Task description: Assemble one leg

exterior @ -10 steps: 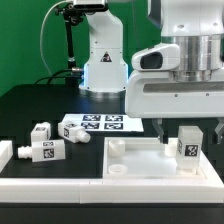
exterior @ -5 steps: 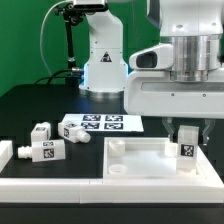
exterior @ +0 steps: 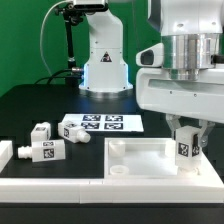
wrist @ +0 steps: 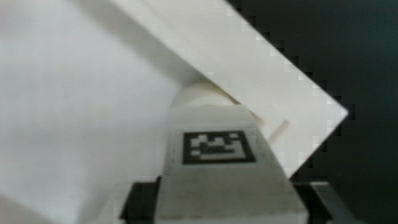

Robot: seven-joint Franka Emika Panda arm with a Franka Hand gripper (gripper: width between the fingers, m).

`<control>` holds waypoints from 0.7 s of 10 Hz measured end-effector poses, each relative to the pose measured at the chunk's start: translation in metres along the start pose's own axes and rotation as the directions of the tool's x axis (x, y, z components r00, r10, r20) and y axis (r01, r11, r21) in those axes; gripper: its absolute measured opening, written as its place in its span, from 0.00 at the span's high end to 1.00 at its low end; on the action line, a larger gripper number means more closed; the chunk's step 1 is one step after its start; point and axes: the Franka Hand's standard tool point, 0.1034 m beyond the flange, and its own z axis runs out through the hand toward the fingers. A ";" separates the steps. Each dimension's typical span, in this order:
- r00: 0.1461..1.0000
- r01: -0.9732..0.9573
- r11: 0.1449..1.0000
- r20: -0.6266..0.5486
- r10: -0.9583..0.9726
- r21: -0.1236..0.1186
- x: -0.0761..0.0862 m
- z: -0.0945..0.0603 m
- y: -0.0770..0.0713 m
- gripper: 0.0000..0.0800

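Observation:
My gripper [exterior: 186, 138] is shut on a leg [exterior: 186, 146], a stubby white peg with a black-and-white tag, held upright over the near right corner of the large white square panel [exterior: 140, 158]. In the wrist view the leg [wrist: 217, 150] fills the middle between the dark fingers [wrist: 143, 200], with the panel's raised rim [wrist: 249, 70] just beyond it. Three more legs [exterior: 42, 131] [exterior: 44, 152] lie on the table at the exterior view's left.
The marker board [exterior: 100, 125] lies behind the panel. A long white rail [exterior: 60, 182] runs along the front, with a white block [exterior: 5, 155] at its left end. The robot base [exterior: 103, 60] stands at the back.
The gripper has closed on the leg. The other parts have not moved.

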 end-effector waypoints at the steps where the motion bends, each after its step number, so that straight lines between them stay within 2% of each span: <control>1: 0.986 -0.165 0.986 0.020 0.164 0.013 0.001 0.000 -0.001 0.64; 2: 0.941 -0.336 0.942 0.061 0.333 0.028 0.002 0.001 -0.001 0.64; 3: 0.918 -0.392 0.919 0.067 0.390 0.024 0.002 0.001 -0.001 0.64; 4: 0.913 -0.405 0.914 0.067 0.402 0.023 0.002 0.001 -0.001 0.55; 5: 0.917 -0.395 0.918 0.067 0.393 0.024 0.002 0.001 0.000 0.55; 6: 0.934 -0.355 0.935 0.065 0.352 0.027 0.002 0.001 -0.001 0.31; 7: 0.984 -0.173 0.984 0.055 0.170 0.037 0.004 -0.001 -0.003 0.31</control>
